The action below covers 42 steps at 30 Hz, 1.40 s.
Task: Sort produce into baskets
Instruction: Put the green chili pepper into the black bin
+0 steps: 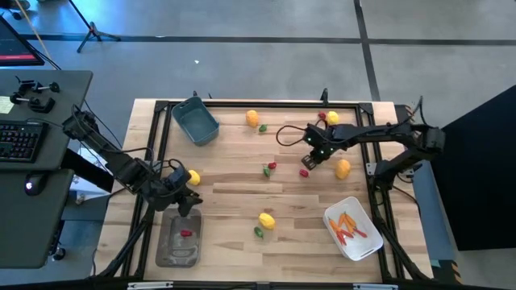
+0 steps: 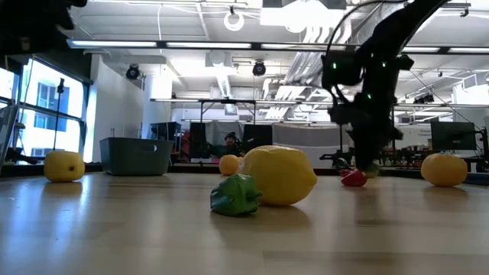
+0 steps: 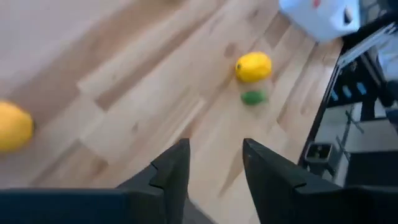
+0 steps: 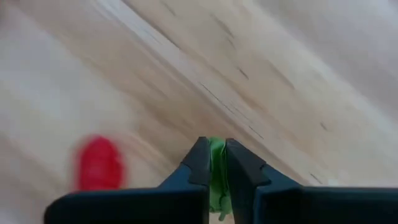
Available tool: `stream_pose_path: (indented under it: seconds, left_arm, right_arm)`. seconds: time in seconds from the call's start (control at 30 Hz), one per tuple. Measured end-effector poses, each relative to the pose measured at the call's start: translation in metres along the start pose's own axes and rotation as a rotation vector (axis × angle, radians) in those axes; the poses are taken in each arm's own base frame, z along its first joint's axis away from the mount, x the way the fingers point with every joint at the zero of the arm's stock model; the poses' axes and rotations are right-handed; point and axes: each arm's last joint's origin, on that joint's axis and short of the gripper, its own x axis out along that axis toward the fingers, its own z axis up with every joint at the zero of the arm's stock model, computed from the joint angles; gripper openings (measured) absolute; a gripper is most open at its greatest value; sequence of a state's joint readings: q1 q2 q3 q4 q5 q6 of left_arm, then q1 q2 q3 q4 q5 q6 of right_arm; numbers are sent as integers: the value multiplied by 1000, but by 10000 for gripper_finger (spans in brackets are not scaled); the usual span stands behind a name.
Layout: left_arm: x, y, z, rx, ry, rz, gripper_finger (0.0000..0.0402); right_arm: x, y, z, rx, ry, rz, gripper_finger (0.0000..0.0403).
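On the left, the left gripper (image 1: 187, 201) hangs just above the shallow grey tray (image 1: 171, 250), its fingers spread and empty, one red piece (image 1: 186, 234) lying in the tray. Mid-table, the right gripper (image 4: 213, 163) is pinching a small, bumpy green piece (image 4: 216, 171) beside a glossy red one (image 4: 99, 163). I'd say this is a pick-up; next comes a lift and carry to a basket across the smooth wooden table (image 1: 234, 177).
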<state>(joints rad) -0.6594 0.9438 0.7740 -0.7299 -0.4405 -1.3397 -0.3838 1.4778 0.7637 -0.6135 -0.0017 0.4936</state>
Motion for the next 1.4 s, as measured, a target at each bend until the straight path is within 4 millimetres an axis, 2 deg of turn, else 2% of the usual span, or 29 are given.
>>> stream_pose_path:
  seconds: [0.1, 0.23, 0.37, 0.43, 0.63, 0.77, 0.93, 1.13, 1.4]
  left_arm:
    - [-2, -1, 4, 22, -114, -48, 100]
    - [-1, -1, 15, -7, -277, -140, 52]
    - [1, -7, 32, -21, -409, -234, 11]
    - [1, -11, 43, 1, -484, -263, 3]
    - [5, -20, 75, 58, -657, -343, 32]
    - [16, -19, 88, 78, -642, -355, 68]
    - [26, -30, 108, 98, -617, -377, 115]
    - [37, -43, 131, 176, -588, -386, 150]
    - [36, -59, 150, 287, -634, -414, 156]
  right_arm:
    - [-18, 11, 7, -7, -137, 92, 25]
    - [-51, 36, 19, 2, -423, 317, 9]
    - [-83, 66, 24, -33, -705, 557, 6]
    - [-97, 80, 24, -57, -824, 673, 5]
    - [-127, 107, 13, -84, -1065, 866, 5]
    - [-142, 121, 7, -105, -1112, 899, 5]
    - [-163, 141, 4, -178, -1168, 927, 5]
    - [-174, 164, 13, -248, -1200, 944, 5]
    - [-175, 184, 27, -305, -1180, 939, 5]
